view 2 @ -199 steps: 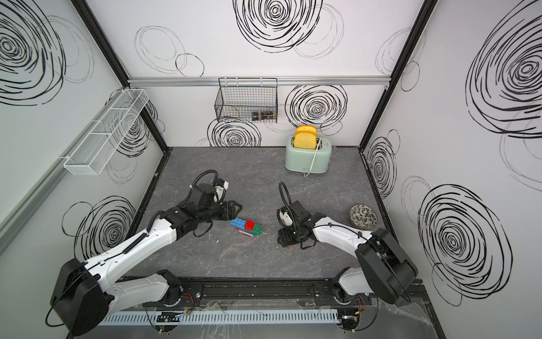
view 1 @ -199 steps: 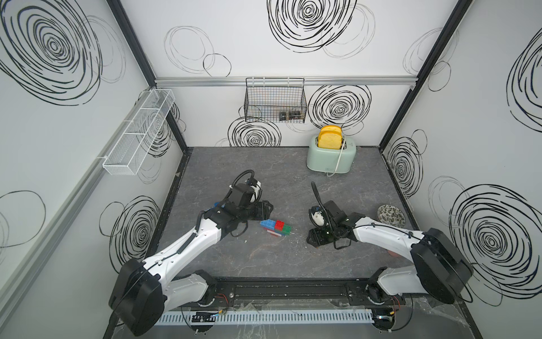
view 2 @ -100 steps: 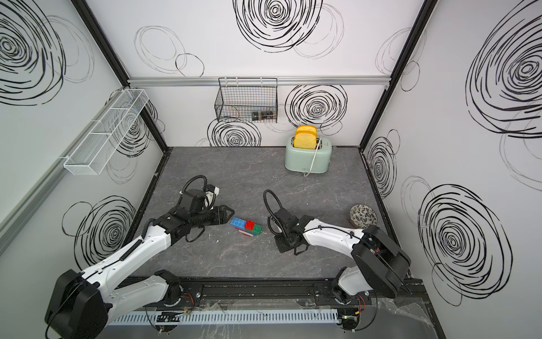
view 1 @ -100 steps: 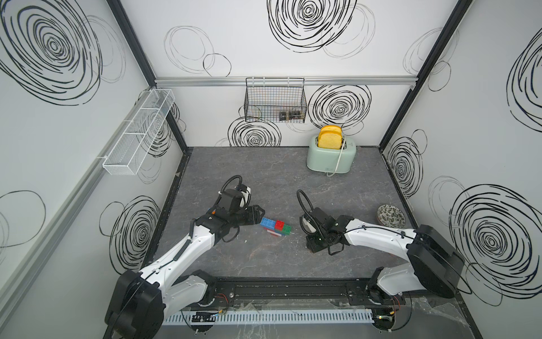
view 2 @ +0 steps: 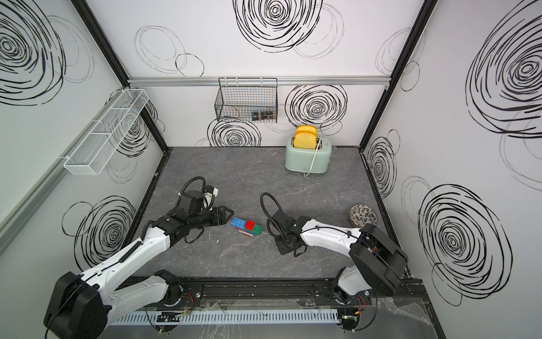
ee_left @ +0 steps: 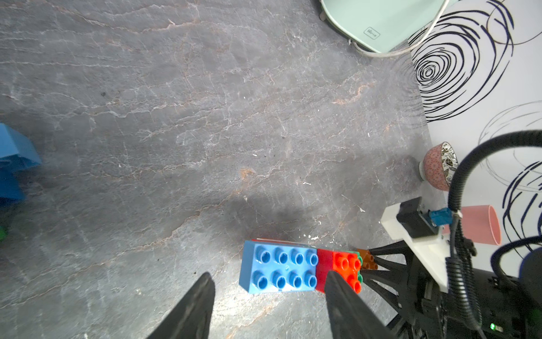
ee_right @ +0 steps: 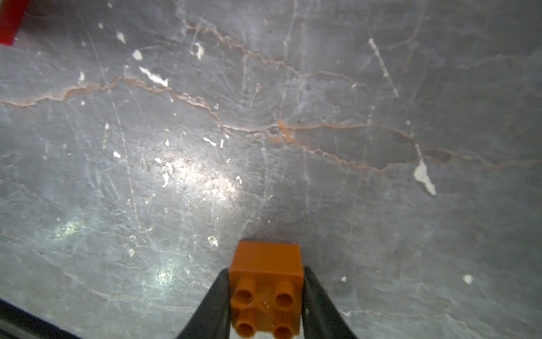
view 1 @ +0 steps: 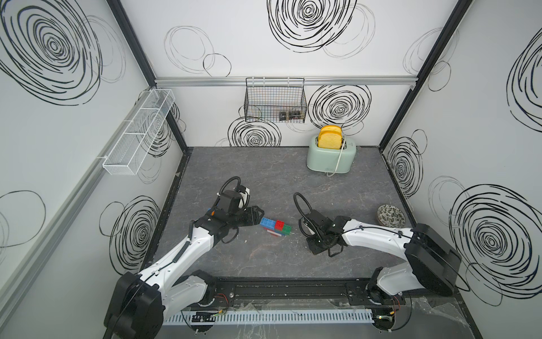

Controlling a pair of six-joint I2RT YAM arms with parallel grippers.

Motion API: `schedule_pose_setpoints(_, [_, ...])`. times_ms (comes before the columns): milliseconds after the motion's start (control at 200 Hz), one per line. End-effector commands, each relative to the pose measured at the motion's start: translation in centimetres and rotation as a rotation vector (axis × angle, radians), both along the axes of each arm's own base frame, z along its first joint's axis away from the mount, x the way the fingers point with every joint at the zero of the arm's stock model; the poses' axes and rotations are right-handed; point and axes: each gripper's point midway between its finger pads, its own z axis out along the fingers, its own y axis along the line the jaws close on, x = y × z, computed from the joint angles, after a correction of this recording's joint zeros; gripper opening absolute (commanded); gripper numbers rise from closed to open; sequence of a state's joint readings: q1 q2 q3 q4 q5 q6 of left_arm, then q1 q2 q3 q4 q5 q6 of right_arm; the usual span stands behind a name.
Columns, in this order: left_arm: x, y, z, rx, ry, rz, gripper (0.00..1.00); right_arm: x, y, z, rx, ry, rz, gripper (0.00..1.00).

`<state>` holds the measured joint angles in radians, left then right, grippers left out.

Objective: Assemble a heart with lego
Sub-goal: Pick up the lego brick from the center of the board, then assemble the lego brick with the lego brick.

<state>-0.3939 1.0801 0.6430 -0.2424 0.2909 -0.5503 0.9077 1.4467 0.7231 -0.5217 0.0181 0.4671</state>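
In both top views, the brick stack point(view 1: 275, 227) lies on the table point(view 1: 264, 176) between my arms. Left wrist: my left claw point(ee_left: 268, 276) is apart, empty, just beside the stack. Right wrist: my right claw point(ee_right: 266, 271) has just clamped the orange brick point(ee_right: 265, 261). Next, carry it to the stack.

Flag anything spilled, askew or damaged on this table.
A pink cup stands upright near the patterned bowl, seen in the left wrist view. Small white flecks are scattered on the grey tabletop. The right gripper grips an orange brick squarely; nothing looks damaged.
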Motion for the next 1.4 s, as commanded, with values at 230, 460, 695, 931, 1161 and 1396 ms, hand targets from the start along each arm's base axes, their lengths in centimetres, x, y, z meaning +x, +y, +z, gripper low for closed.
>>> schedule_pose_setpoints(230, [0.6,1.3,-0.4,-0.043,0.002,0.029,0.65,1.8,1.6,4.8,0.030,-0.092,0.065,0.35])
schedule_pose_setpoints(460, [0.5,0.5,-1.4,-0.172,0.043,-0.006,0.65,5.0,4.6,11.8,0.097,-0.227,0.237,0.33])
schedule_pose_setpoints(695, [0.0,0.7,-2.1,-0.194,0.053,0.006,0.65,6.7,9.3,15.0,0.147,-0.276,0.457,0.33])
schedule_pose_setpoints(931, [-0.5,2.1,-2.7,-0.216,0.071,0.063,0.65,7.6,14.6,15.3,0.187,-0.267,0.640,0.33])
schedule_pose_setpoints(1161, [-0.9,2.4,-3.2,-0.258,0.089,0.085,0.65,6.8,17.6,12.1,0.095,-0.218,0.770,0.32])
schedule_pose_setpoints(1396, [-0.8,2.6,-3.2,-0.268,0.092,0.095,0.66,7.0,18.0,9.7,0.012,-0.178,0.805,0.32])
